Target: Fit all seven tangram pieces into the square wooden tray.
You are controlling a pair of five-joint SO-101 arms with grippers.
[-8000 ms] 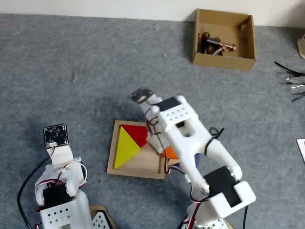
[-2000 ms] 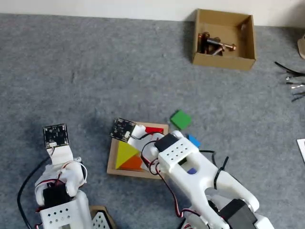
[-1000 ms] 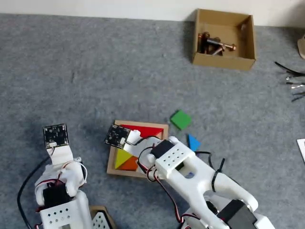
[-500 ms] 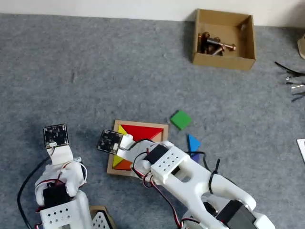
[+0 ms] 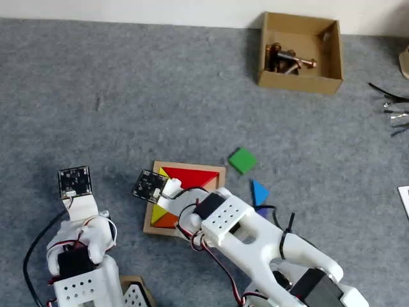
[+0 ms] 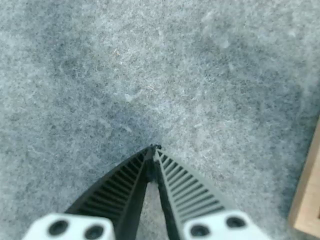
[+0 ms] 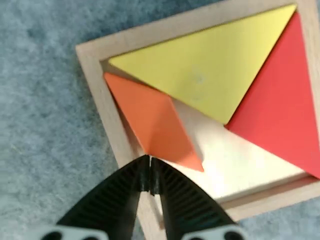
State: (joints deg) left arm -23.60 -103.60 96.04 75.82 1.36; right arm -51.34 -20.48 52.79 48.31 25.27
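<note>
The square wooden tray (image 5: 220, 171) lies on the grey carpet between the two arms. In it are a red triangle (image 5: 192, 176), a yellow triangle (image 7: 210, 75) and an orange piece (image 7: 155, 125) set into a corner. My right gripper (image 7: 150, 182) is shut and empty, its tips at the orange piece's edge by the tray rim (image 7: 95, 95). The right arm (image 5: 223, 220) covers much of the tray from above. A green square (image 5: 242, 160) and a blue triangle (image 5: 257, 190) lie on the carpet to the right of the tray. My left gripper (image 6: 154, 150) is shut over bare carpet.
A cardboard box (image 5: 300, 51) holding metal parts stands at the back right. Cables (image 5: 390, 105) lie at the right edge. A corner of the tray (image 6: 307, 200) shows beside the left gripper. The left arm (image 5: 80, 256) sits at the front left.
The right arm swung left across the tray, uncovering the green and blue pieces. The orange piece went from the tray's right side to its front-left corner. The left arm kept still.
</note>
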